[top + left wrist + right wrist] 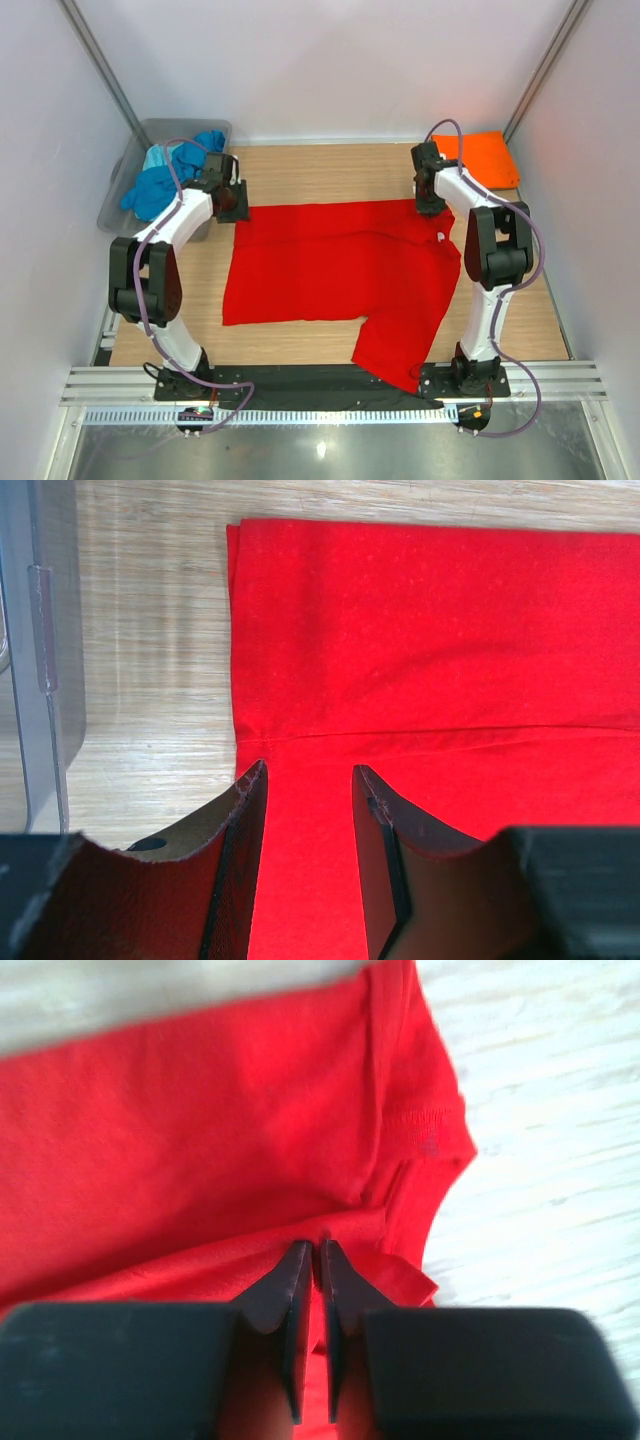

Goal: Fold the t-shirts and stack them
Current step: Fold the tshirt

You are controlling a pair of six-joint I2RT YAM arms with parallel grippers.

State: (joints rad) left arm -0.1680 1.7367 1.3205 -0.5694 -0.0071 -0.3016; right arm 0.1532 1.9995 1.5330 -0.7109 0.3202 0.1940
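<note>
Left pincer (310, 768) apart | right pincer (315, 1245) clamped on red t-shirt (340, 265) | wooden table (330, 168) | white walls (330, 60)

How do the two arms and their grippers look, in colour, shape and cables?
The left arm and the right arm both have white, rounded links joined by bulky black joints. A thin purplish-grey cable loops along each arm. The left gripper and the right gripper each have a black boxy body and two dark, flat fingers tapering to the tips. No markings are readable.

Four t-shirts (330, 260) (480, 155) (150, 190) (157, 158), one tub (118, 195), two arms (150, 270) (495, 250)
</note>
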